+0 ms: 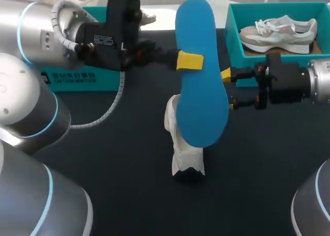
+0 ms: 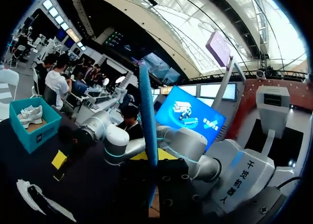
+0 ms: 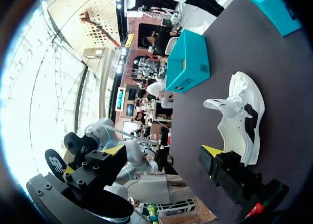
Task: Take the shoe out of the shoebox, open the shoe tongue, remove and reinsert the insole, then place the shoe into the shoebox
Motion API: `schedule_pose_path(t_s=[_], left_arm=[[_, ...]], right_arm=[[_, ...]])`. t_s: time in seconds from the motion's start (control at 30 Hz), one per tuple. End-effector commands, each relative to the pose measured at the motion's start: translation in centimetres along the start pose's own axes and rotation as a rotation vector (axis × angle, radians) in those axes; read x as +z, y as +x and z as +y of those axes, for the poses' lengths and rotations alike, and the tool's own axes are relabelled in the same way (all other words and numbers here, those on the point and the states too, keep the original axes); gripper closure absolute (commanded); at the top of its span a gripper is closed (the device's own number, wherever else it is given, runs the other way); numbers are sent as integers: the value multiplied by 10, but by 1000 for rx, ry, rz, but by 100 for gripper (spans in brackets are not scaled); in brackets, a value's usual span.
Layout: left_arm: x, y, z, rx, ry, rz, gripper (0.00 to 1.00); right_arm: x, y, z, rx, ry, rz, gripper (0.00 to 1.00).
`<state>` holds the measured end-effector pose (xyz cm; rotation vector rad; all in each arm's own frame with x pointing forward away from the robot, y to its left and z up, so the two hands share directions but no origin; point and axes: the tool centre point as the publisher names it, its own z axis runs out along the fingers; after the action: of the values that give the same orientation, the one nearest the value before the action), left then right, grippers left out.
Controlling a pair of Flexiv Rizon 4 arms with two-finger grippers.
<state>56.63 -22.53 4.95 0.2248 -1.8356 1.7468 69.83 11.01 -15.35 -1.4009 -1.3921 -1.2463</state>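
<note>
Part of shoe (image 1: 186, 156) behind the insole (image 1: 198, 66)

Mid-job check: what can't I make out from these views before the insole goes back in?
- Opening and tongue of the shoe: in the head view, covered by the raised insole; the right wrist view shows both.
- Second finger of the left gripper: in the head view, behind the insole.
- Whether the open right gripper touches the insole's edge: head view, unclear.

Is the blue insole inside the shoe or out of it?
Out: the left end effector holds the insole up, clear of the shoe.
</note>
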Motion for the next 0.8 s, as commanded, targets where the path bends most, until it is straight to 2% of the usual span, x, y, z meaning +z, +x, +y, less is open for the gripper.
schedule_pose_path(t_s=[0.03,0.17,0.67,0.7,0.73,0.77,0.8], left_arm=[[-5,2,4,572,66,58,100],[-13,7,-1,738,-30,37,100],[-13,7,-1,738,-30,37,100],[-16,3,2,739,-12,23,100],[-21,0,7,886,-3,34,100],[-25,-5,12,954,-33,-13,100],[-30,-10,14,991,-19,-40,100]], right_arm=[[2,0,1,0,-1,0,0],[2,0,1,0,-1,0,0],[2,0,1,0,-1,0,0],[2,0,1,0,-1,0,0],[2,0,1,0,-1,0,0],[2,0,1,0,-1,0,0],[2,0,1,0,-1,0,0]])
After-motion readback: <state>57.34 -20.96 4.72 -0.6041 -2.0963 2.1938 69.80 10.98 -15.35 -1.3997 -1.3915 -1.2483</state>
